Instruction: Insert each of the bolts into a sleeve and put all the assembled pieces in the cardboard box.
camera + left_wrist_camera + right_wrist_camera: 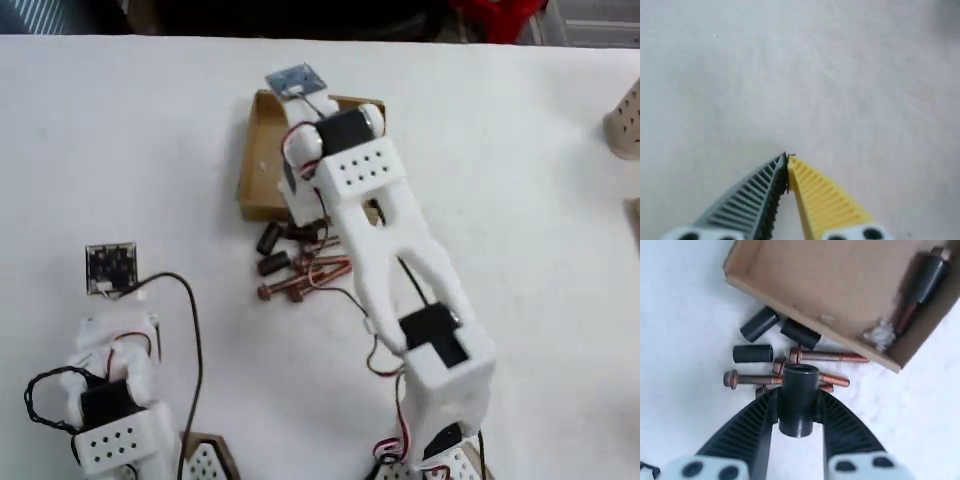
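the right gripper (797, 394) clamped a black cylindrical sleeve (798, 410) upright by the loose copper bolts (300, 283) at mid-frame, probably presenting its bore for one. the brown cardboard box (258, 150) sat just above them in the high view. the left gripper (786, 162) was pinched closed, empty.

White plastic shells and black servo blocks make up both arms: the right arm (400, 250) has a forked link and a plate dotted with small round holes, and the left arm (115, 400) bears the same dotted plate. Red and black cables (196, 340) loop along them. The left hand (787, 165) pairs a grey ribbed finger with a yellow one; the right hand (797, 400) has black ribbed fingers on white bases with dark screw holes
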Tool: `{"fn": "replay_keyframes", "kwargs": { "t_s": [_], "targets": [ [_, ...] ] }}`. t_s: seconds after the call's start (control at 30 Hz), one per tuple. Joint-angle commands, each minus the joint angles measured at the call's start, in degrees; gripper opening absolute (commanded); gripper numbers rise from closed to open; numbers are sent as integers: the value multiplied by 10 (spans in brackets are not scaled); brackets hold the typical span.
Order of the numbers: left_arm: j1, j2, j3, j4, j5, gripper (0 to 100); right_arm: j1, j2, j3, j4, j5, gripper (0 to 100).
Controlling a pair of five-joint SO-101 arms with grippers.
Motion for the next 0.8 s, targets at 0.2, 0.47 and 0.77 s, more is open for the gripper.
{"fn": "replay_keyframes", "kwargs": {
  "t_s": [0.2, 0.47, 0.77],
  "targets": [
    [-3, -7, -2, -13, -4, 24, 64, -255, 315, -61, 24, 17],
    [79, -7, -4, -66, -2, 22, 135, -420, 584, -152, 35, 17],
    [225, -4, -88, -59, 196, 24, 247, -577, 812, -282, 178, 17]
  ]
}}
